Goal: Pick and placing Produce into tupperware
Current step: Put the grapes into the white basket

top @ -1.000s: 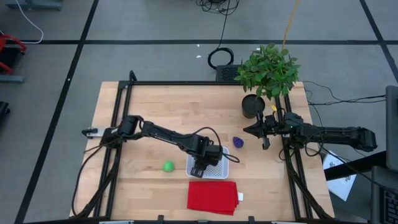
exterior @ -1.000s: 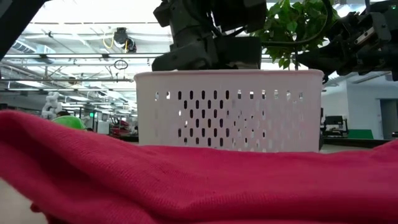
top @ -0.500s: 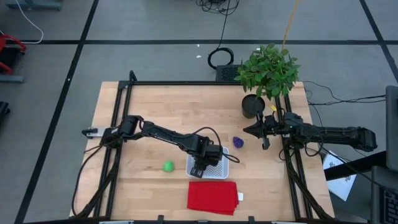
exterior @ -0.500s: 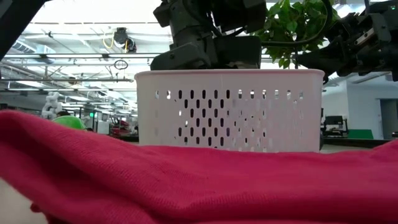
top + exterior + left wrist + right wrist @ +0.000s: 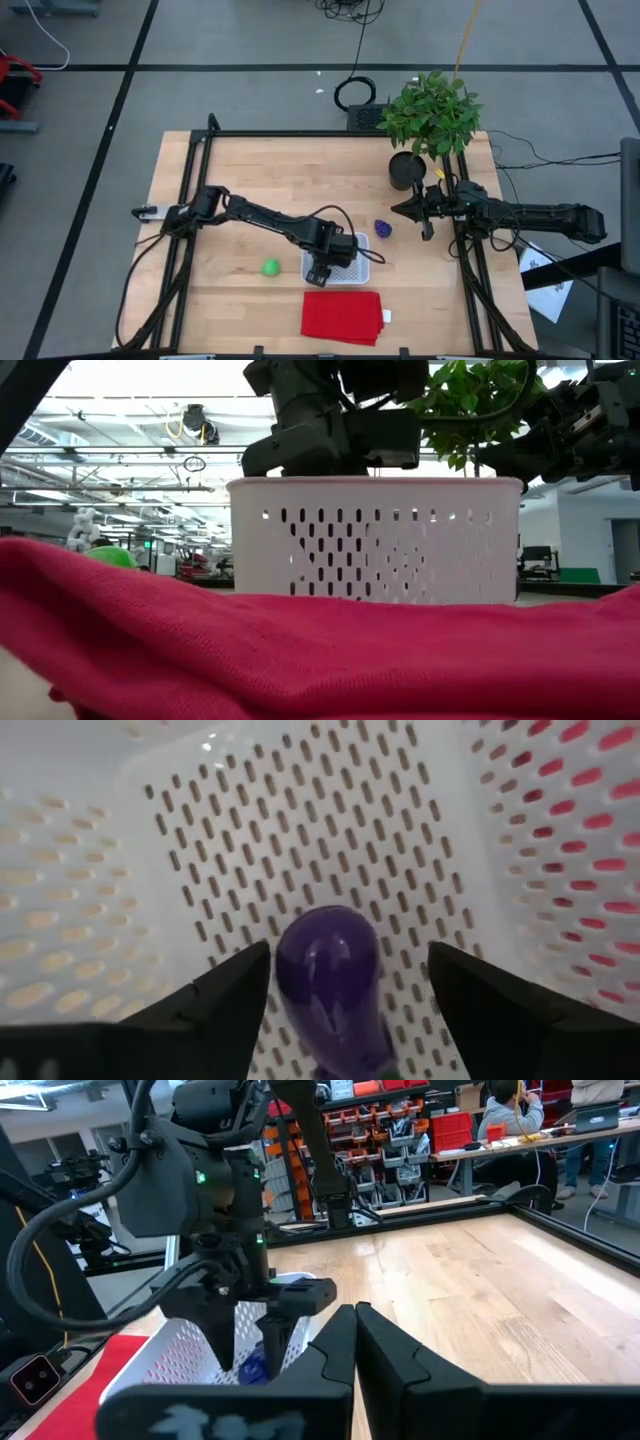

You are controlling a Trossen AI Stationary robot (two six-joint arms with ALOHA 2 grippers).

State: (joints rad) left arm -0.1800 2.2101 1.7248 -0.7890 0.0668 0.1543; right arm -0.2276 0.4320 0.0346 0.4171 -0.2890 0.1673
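Jaws of the left gripper (image 5: 345,982) are spread apart over a purple piece (image 5: 328,982) lying in the tupperware (image 5: 356,273); its lower end is cut off. Right gripper (image 5: 414,211) is closed near the plant pot (image 5: 405,171)

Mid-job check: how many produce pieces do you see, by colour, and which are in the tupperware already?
Purple pieces: 2. One lies in the tupperware between the open fingers of the left gripper; the other is on the table.
Green ball: 1, on the table.
Total: 3 pieces, 1 of them in the tupperware.
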